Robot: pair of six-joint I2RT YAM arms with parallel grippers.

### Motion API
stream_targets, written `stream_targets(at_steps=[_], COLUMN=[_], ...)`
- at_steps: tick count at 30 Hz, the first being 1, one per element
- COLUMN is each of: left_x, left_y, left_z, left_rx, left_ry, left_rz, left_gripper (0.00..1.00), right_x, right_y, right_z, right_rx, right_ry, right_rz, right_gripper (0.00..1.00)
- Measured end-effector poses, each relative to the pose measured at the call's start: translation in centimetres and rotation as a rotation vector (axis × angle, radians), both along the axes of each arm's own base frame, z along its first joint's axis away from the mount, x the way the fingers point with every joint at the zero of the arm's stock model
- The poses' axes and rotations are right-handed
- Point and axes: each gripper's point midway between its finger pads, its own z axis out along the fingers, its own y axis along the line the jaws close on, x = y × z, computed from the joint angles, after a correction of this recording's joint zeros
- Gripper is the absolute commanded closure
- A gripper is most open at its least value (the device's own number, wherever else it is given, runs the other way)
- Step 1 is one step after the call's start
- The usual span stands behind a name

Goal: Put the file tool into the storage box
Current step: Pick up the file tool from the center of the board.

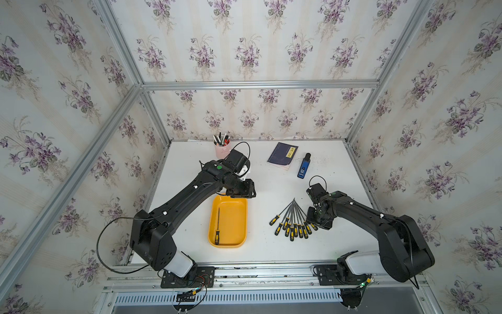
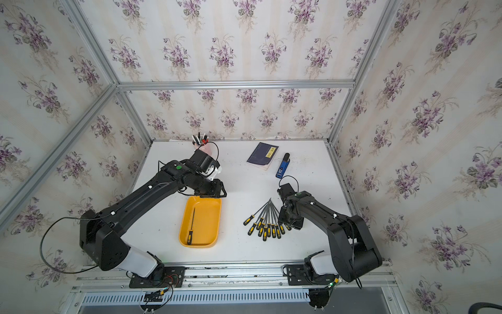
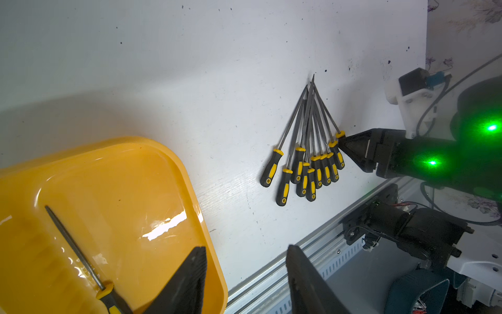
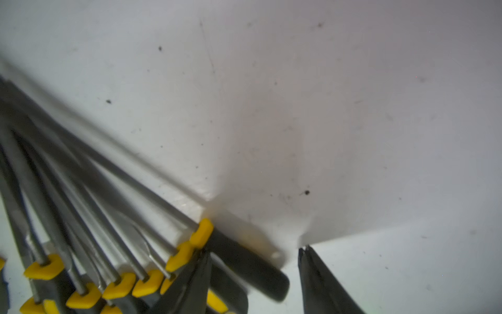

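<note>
Widest of all: the white surface [image 1: 271, 252], flecked with dark specks. Over it, two black arms: the left arm [image 1: 184, 198] reaching in from the near left corner, the right arm [image 1: 366, 217] from the near right.

Next in size, the storage box [image 1: 236, 214], orange-yellow and shallow, left of centre, long side running near to far.

Right of the box and well apart from it, a fan of black-and-yellow files [image 1: 294, 220], tips gathered at the far end, handles spread toward the near edge.

Above the far end of the box, the left tool [image 3: 245, 250], fingers half open, released and empty.

At the right edge of the fan, the right tool [image 4: 254, 251], low over the surface. Fingers parted, straddling the black handle of the outermost file, not clamped on it. One fingertip [image 4: 198, 271] close against the handle's side, contact impossible to judge.

Toward the far edge, a dark blue notebook [image 1: 282, 155]. Just right of it, a blue handheld device [image 1: 303, 166]. Far left, behind the left arm's wrist, a pink cup [image 1: 222, 152] of pens.

Smallest, the file tool [image 1: 217, 225], already inside the storage box. Flat on the floor along the left side, handle toward the near end, tip toward the far end.
</note>
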Motion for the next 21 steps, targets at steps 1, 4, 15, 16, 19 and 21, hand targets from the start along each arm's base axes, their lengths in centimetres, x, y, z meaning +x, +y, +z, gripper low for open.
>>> stream_targets(at_steps=[1, 4, 15, 16, 19, 21], left_x=[0.1, 0.3, 1.1, 1.2, 1.4, 1.5], left_y=[-0.1, -0.2, -0.4, -0.4, -0.6, -0.6], left_z=[0.0, -0.1, -0.4, -0.4, -0.3, -0.3], left_rx=[-0.001, -0.001, 0.007, 0.007, 0.006, 0.007], left_ry=[0.001, 0.002, -0.001, -0.002, -0.006, -0.005], left_rz=[-0.001, -0.007, -0.021, -0.022, -0.029, -0.031], left_gripper=[0.47, 0.47, 0.47, 0.47, 0.47, 0.47], right_x=[-0.1, -0.1, 0.0, 0.1, 0.1, 0.0], right_y=[-0.1, 0.0, 0.1, 0.1, 0.2, 0.3], right_z=[-0.2, -0.4, -0.5, -0.5, -0.7, -0.9], right_rx=[-0.005, -0.003, 0.001, -0.001, -0.004, -0.006], right_ry=[0.009, 0.011, 0.002, 0.008, 0.024, 0.04], right_rz=[0.001, 0.004, 0.034, 0.038, 0.056, 0.058], right_gripper=[0.47, 0.51, 0.56, 0.56, 0.6, 0.62])
